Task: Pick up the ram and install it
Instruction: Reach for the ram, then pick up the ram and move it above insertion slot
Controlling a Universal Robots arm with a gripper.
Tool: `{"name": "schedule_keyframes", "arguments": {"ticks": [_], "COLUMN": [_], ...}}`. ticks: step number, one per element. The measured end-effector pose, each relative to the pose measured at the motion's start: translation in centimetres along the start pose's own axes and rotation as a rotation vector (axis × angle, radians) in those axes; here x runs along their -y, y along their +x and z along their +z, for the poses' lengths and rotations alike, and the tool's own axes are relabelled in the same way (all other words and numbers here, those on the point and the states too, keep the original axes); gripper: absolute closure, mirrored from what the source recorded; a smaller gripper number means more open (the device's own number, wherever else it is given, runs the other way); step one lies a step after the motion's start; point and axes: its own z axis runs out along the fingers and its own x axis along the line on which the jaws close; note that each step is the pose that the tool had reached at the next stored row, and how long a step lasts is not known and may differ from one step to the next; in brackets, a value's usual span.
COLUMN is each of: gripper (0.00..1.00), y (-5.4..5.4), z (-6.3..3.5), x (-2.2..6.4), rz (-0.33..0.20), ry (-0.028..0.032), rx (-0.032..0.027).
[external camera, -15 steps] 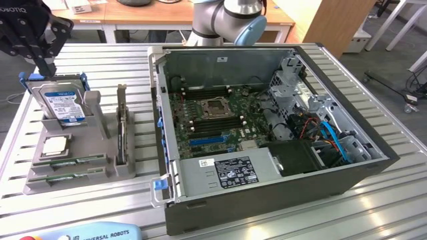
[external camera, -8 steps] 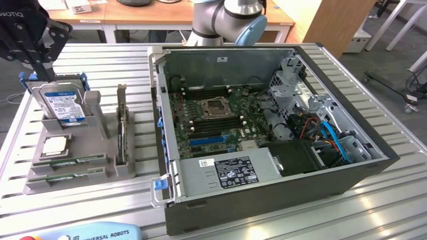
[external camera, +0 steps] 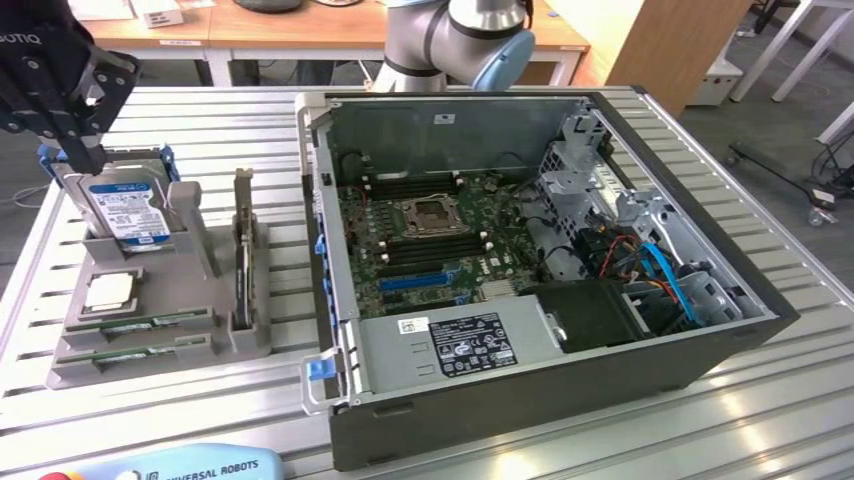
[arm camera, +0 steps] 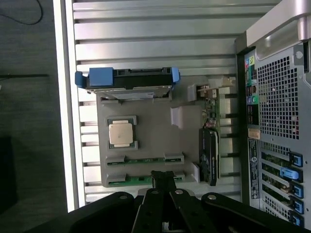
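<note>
Fingers pressed together and empty, the gripper (arm camera: 163, 175) hangs above the hard drive (external camera: 127, 205) at the grey tray's (external camera: 74, 378) far end — the ram (external camera: 134, 352) lies slotted at the opposite end, nearest the exterior camera, long axis across the tray.

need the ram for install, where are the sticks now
Both ram sticks lie in the grey tray at the exterior view's left, beside the silver chip.

The table (external camera: 747, 420) is ribbed bare metal. On it, the holder (external camera: 194, 230) looks matt grey plastic. In the holder, the processor (external camera: 110, 290) has a shiny metal lid and the ram sticks (external camera: 140, 325) are dull green board. Beside the holder, the computer case (external camera: 534, 410) is dark matt metal
</note>
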Motion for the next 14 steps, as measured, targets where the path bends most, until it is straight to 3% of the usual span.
{"name": "schedule_keyframes", "arguments": {"ticks": [9, 14], "gripper": [0.9, 0.9], "y": [-0.1, -0.1], "z": [-0.05, -0.06], "x": [1.23, 1.27], "rz": [0.0, 0.0], "ry": [0.0, 0.0], "rx": [0.0, 0.0]}}
